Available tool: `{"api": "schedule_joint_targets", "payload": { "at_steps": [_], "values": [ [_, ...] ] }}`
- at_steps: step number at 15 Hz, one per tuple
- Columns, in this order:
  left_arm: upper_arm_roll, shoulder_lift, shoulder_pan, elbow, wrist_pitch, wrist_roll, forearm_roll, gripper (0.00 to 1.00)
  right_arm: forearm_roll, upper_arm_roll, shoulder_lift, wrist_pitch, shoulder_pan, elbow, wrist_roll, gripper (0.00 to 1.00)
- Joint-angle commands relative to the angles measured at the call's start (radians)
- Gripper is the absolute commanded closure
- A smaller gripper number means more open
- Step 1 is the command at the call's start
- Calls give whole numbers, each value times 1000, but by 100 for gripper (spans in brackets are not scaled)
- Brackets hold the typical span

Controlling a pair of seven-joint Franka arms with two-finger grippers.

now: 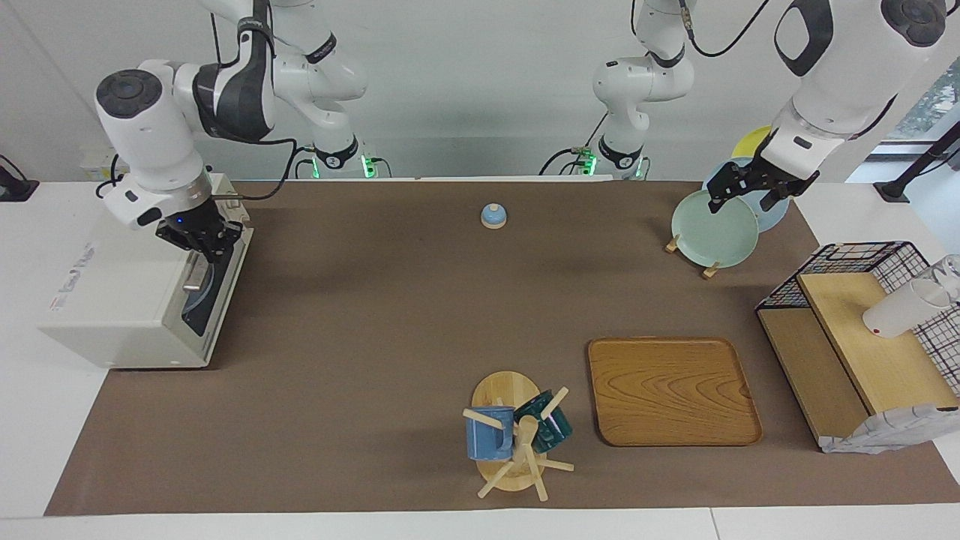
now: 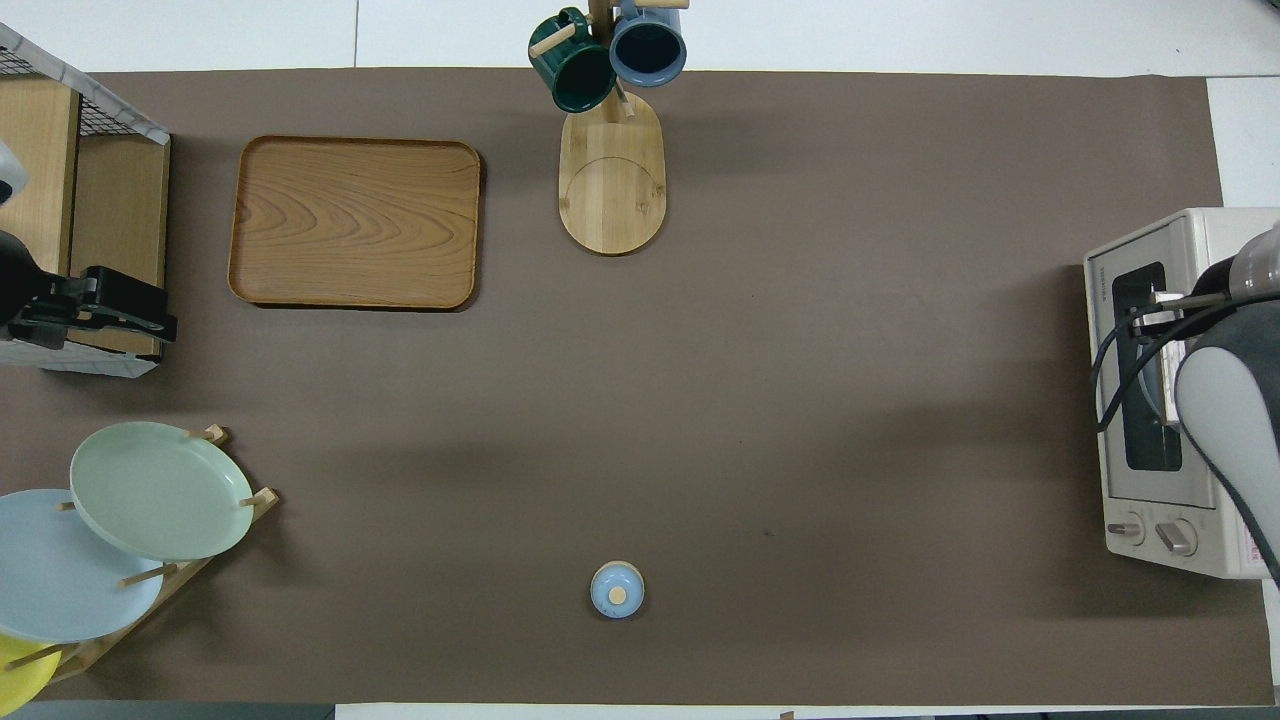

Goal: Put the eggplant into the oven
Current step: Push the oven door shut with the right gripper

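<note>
The white oven (image 1: 120, 292) stands at the right arm's end of the table with its door closed. A pale blue plate shows faintly through the dark door window (image 2: 1140, 400). The eggplant is hidden from both views. My right gripper (image 1: 204, 241) hangs just over the top edge of the oven door, above the silver handle (image 1: 193, 277). In the overhead view the right arm covers it. My left gripper (image 1: 744, 201) waits open and holding nothing in the air over the plate rack, and it also shows as the left gripper (image 2: 150, 315) from above.
A rack of plates with a green plate (image 1: 712, 229) in front stands at the left arm's end, beside a wire-and-wood shelf (image 1: 847, 337) with a white cup. A wooden tray (image 1: 671, 390), a mug tree (image 1: 517, 439) and a small blue lidded piece (image 1: 493, 216) sit on the brown mat.
</note>
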Motion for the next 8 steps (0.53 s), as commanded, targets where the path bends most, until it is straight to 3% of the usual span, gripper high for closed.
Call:
{"api": "schedule_joint_targets", "payload": {
  "at_steps": [1,3,8],
  "values": [
    [-7,-10,12,-2,5,9,9,0,77,6,20,-90,30,97,20,42],
    [-7,-10,12,-2,5,9,10,0,77,6,3,-119,62,103,25,0],
    [-7,-10,12,-2,5,9,9,0,79,14,1,-218,108,170,140,0]
  ]
}}
